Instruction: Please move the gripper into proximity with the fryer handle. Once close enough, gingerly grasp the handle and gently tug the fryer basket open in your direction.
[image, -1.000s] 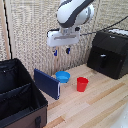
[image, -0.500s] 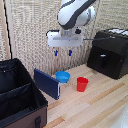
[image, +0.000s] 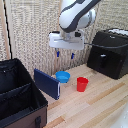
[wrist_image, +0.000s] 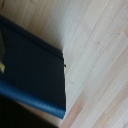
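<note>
The boxy matte-black air fryer stands on the wooden table at the exterior view's right. Its fryer basket (image: 106, 61) is closed, flat front panel flush. The fryer handle (image: 103, 61) is a short black upright bar on that panel. My gripper (image: 65, 54), a white flat block with two blue-tipped fingers pointing down, hangs in the air to the left of the fryer, well apart from the handle. The fingers are spread and hold nothing. The wrist view shows no fingers, only a dark blue-edged slab (wrist_image: 30, 70) on light wood.
A large black soft-sided case (image: 20, 97) lies open at the exterior view's left. A dark blue slab (image: 47, 83) leans beside it. A blue bowl (image: 63, 76) and a red cup (image: 82, 84) stand below the gripper. A thin cable runs from gripper towards the fryer.
The gripper has shifted slightly toward the exterior view's right, nearer the fryer. Nothing on the table has moved.
</note>
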